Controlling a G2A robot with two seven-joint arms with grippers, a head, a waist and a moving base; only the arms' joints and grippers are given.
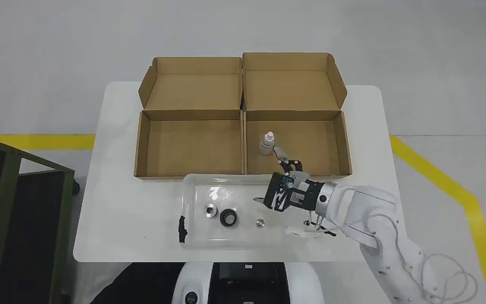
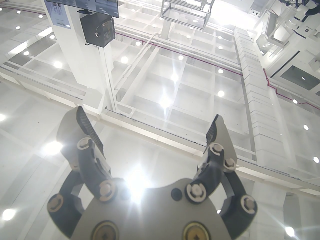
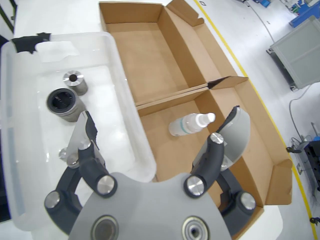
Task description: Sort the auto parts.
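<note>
Clear bin [image 1: 243,194] on the worktop [image 1: 114,190] holds three metal parts: a slotted cylinder [image 3: 75,82], a dark-bored sleeve [image 3: 66,104] just beside it, and a small round piece [image 3: 63,153] apart. A spray bottle [image 3: 187,126] sits in the right cardboard box [image 1: 319,144]. My right end effector [image 3: 161,113] hovers wide open over the bin's edge; my left end effector [image 2: 148,114] is also wide, facing the ceiling.

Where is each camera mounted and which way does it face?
Top: above the arms, looking down at the table, boxes and clear bin; right arm shows.
Left wrist: on the left arm, aimed up at the ceiling; open left fingers show.
Right wrist: on the right arm, looking down across bin and boxes; open right fingers show.
Shared: top and right wrist both see the bottle and bin.
</note>
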